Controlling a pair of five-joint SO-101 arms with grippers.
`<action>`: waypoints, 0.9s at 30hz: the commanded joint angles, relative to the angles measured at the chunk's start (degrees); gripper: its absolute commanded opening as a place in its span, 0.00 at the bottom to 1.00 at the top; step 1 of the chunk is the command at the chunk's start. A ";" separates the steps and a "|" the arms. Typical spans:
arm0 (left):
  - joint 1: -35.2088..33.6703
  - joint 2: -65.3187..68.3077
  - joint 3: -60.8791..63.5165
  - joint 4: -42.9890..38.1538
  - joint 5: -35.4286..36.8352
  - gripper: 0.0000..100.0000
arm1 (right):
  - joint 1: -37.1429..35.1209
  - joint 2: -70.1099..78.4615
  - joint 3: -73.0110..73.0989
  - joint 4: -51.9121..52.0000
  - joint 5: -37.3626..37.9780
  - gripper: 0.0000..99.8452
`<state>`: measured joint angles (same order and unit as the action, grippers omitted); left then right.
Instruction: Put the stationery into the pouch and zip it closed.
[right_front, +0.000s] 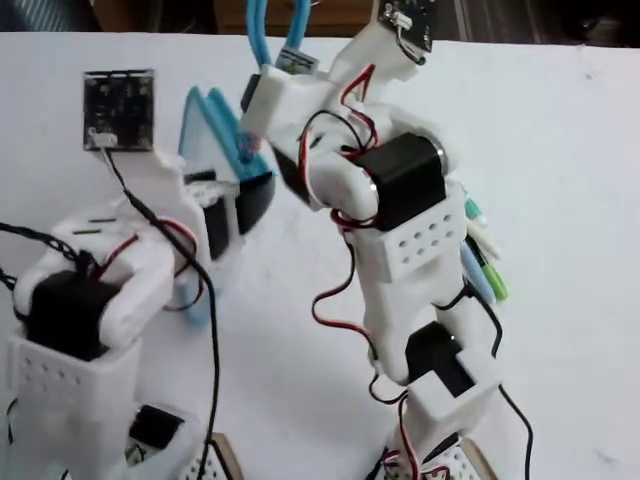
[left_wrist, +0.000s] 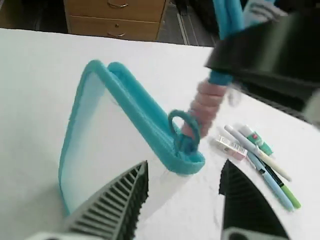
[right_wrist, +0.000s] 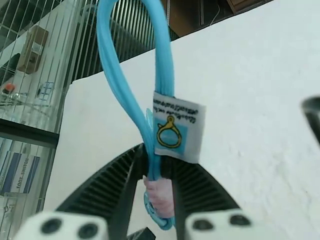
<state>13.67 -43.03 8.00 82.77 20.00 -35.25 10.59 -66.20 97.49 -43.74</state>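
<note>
We've got the right claw (right_wrist: 159, 167) pinching the sky-blue cord loop (right_wrist: 162, 65) of the turquoise see-through zip pouch (left_wrist: 115, 125), which is propped on edge on the white worktop (left_wrist: 30, 75). Our left claw (left_wrist: 183, 172) is spread wide just in front of the pouch's corner, with the coloured pens (left_wrist: 265, 165) lying nearby.

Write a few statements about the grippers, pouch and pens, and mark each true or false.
1. The right gripper is shut on the blue strap. True.
2. The left gripper is shut on the pouch. False: it is open, with its fingers either side of the pouch's lower corner.
3. The pens are inside the pouch. False: they lie on the table, apart from the pouch.
4. A white tag hangs on the strap. True.
</note>
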 joint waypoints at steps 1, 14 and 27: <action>0.57 -0.22 -4.31 3.69 -1.76 0.24 | 0.31 -2.42 0.00 -1.98 0.26 0.02; -5.58 -0.13 0.79 -4.57 -0.09 0.20 | 0.04 -2.51 -0.09 -3.21 0.26 0.02; -7.96 -0.22 11.08 -13.80 0.35 0.19 | -2.07 -2.68 -0.09 -4.35 0.26 0.02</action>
<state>5.93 -42.95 21.01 68.44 20.00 -35.87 10.59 -66.20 94.33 -43.74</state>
